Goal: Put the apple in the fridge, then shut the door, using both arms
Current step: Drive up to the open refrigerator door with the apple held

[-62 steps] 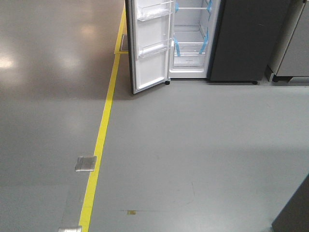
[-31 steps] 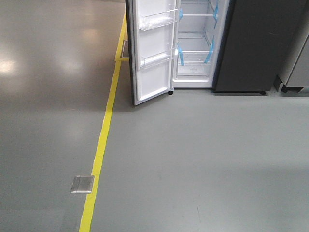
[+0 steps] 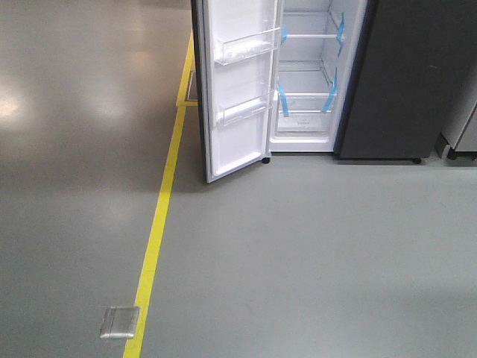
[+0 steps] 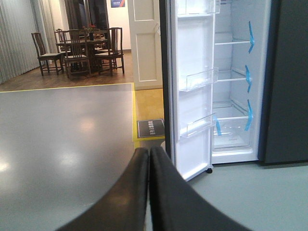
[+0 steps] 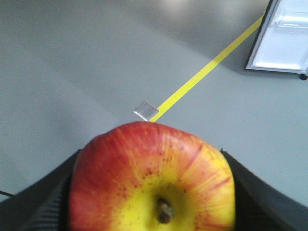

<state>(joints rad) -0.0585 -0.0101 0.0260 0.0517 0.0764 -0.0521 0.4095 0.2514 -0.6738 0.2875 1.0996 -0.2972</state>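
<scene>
In the front view the fridge (image 3: 406, 82) at upper right looks larger than a second ago, and the floor plate (image 3: 119, 322) has slid to the bottom left, so the base is rolling closer. The door (image 3: 237, 97) stands wide open. The right hand (image 5: 150, 197) grips the apple (image 5: 151, 168), low in its view. The left hand (image 4: 148, 154) is clenched empty. The shelves are probably not yet within reach.
</scene>
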